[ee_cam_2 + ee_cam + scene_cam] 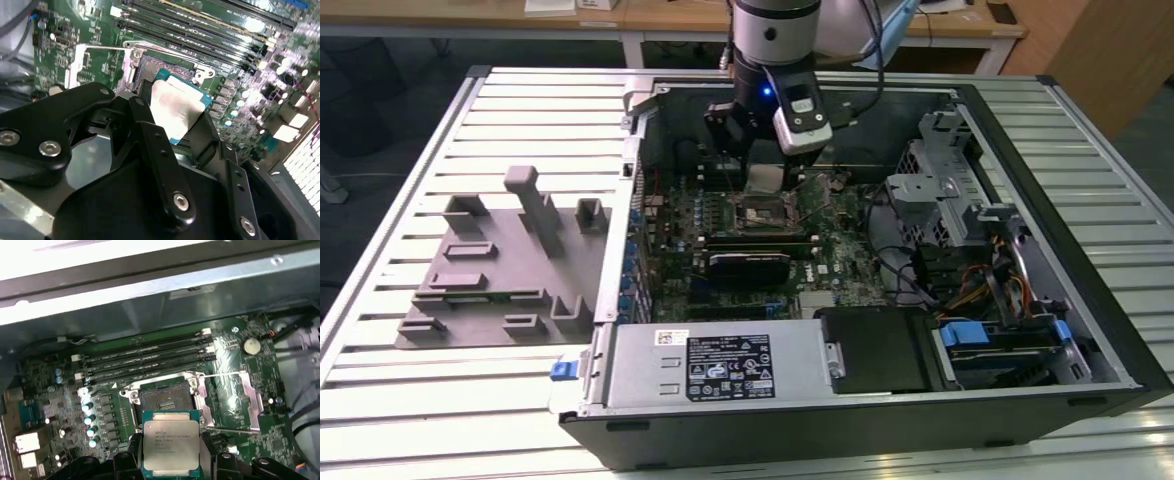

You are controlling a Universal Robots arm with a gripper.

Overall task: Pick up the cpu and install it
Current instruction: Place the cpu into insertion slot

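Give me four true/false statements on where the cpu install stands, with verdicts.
1. The end effector is shut on the cpu. True.
2. The cpu is seated in the socket. False: it sits between the end effector's fingers and the socket bay is empty.
3. The load plate is closed over the socket. False: it is swung open beside the socket.
4. The case lies on its side with the board exposed. True.
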